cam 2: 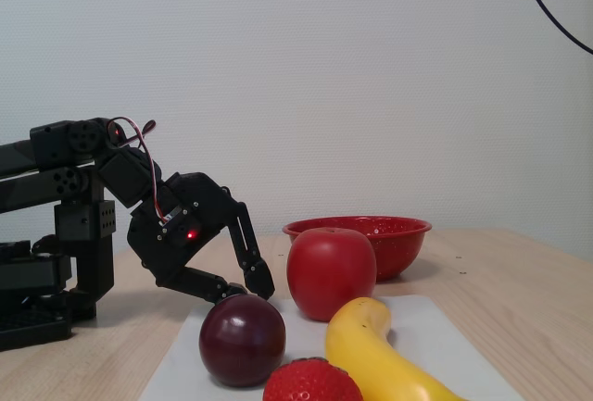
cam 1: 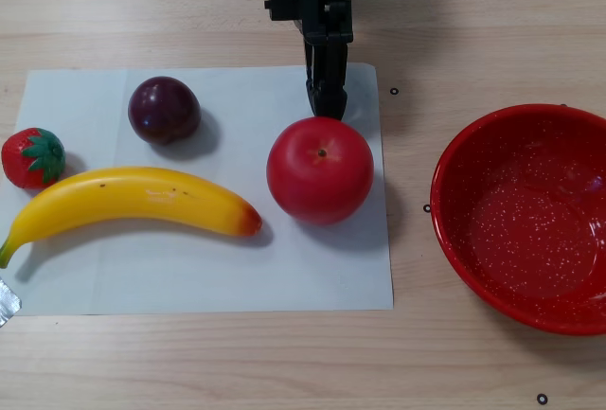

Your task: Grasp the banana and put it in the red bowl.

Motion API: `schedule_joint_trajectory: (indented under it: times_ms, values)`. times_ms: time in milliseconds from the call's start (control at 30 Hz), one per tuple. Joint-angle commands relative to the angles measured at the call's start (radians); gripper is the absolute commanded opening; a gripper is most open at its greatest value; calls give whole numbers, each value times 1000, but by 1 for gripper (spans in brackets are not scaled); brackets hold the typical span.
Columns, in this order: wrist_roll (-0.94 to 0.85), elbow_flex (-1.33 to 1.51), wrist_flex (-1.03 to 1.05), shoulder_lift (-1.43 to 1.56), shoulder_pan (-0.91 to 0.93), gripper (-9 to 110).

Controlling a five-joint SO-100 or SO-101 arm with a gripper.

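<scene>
Yellow banana (cam 1: 133,204) unlabelled, apart from red bowl (cam 1: 524,216)

Top view: banana (cam 1: 133,200) left of apple (cam 1: 320,170), bowl (cam 1: 454,230) right.

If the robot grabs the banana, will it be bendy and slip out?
The banana looks like a hard shiny toy, so it probably stays stiff. That glossy skin might slide between the fingers of the tool, which has not touched it. It lies flat on its curved side on the paper, so it seems unlikely to roll.

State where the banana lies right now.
In the top view, the banana lies on the white paper, lower left, below the plum, left of the apple.
</scene>
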Motion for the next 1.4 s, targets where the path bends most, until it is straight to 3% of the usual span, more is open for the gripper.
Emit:
schedule_joint_trajectory:
  times_ms: [0, 967, 1367]
  values:
    - [0, 5, 18, -11, -9, 0]
    - [2, 2, 31, -11, -9, 0]
    - [12, -216, 170, -147, -37, 0]
